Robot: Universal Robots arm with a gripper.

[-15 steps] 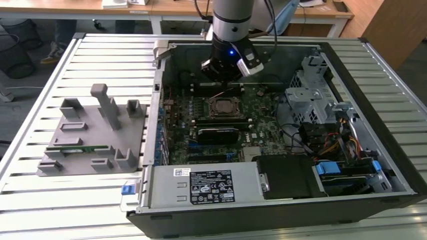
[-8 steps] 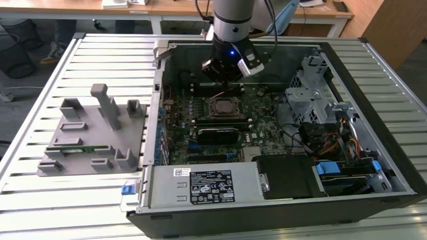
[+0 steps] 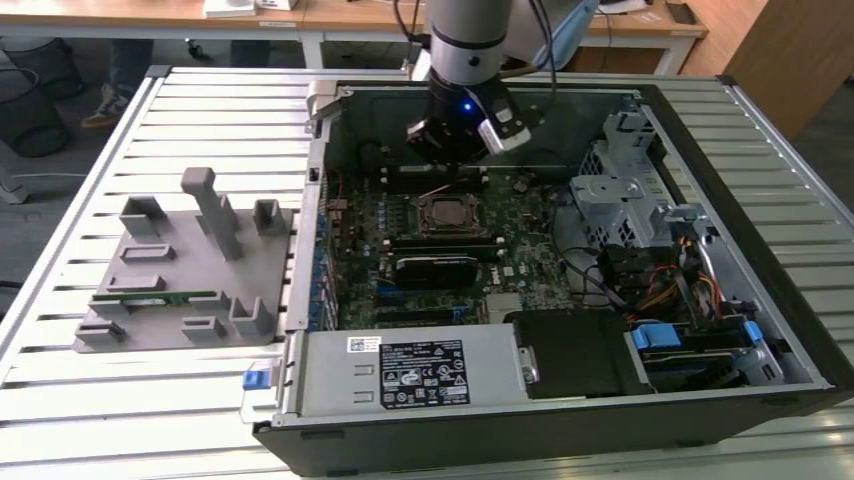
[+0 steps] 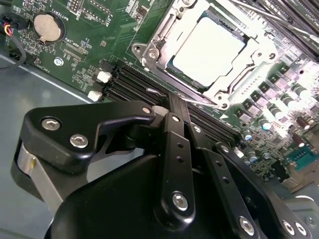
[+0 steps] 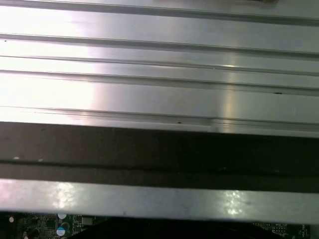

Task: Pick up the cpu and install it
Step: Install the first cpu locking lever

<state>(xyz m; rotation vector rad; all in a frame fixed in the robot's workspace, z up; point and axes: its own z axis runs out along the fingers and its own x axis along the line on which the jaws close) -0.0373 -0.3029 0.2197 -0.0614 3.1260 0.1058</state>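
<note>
Near edge of the open computer case (image 3: 534, 420): power supply (image 3: 400, 372), then the motherboard (image 3: 400, 215). Mid-board, I see the cpu (image 4: 209, 50) already lying flat in its socket (image 3: 445, 212), pale metal top showing inside the silvery frame (image 4: 159, 32), square to it. Farther back, the gripper (image 3: 461, 150) hangs above the board's far part, carrying nothing. From it the chip lies toward the near side, slightly to the exterior view's left. In the second wrist view the fingers (image 4: 177, 149) look pressed together, empty.
</note>
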